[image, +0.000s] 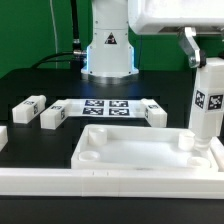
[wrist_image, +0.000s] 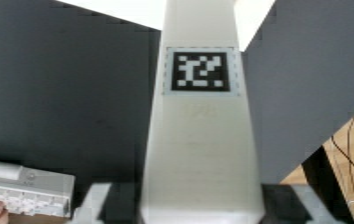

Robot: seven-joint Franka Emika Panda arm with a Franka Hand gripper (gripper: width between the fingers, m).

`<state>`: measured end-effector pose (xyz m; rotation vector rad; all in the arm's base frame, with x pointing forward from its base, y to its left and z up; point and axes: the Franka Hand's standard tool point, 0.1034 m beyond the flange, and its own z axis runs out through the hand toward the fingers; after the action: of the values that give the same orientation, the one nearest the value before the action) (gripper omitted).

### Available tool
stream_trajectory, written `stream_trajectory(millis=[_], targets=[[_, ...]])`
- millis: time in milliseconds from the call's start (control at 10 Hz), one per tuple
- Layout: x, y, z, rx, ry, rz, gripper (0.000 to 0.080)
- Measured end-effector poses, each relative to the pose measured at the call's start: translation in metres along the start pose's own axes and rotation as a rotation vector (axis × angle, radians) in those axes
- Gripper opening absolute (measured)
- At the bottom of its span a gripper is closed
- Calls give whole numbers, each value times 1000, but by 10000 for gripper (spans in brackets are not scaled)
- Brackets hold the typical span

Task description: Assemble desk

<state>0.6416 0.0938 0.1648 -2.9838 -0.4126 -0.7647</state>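
Jaws pinching the white square plastic leg block (image: 207,105), frame right; keep it plumb at the corner of the white rimmed tray top (image: 140,150), not yet seated.

Black tabletop (image: 40,80), dark green backdrop (image: 30,25) behind, black cables (image: 75,28) hanging, brown wooden surface (wrist_image: 348,150) beyond the table edge

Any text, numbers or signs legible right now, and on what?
No readable words or numbers.
Tag on the upright leg: black-and-white pattern, no text.
Tags on the marker board: patterns only.
Triangular sign on the robot base: too small to read.
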Motion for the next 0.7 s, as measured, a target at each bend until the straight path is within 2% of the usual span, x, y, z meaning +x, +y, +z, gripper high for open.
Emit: stream_trajectory(millis=[200, 700], targets=[[-8, -1, 9, 3, -17, 1, 291], [-12, 0, 13, 2, -19, -2, 291]])
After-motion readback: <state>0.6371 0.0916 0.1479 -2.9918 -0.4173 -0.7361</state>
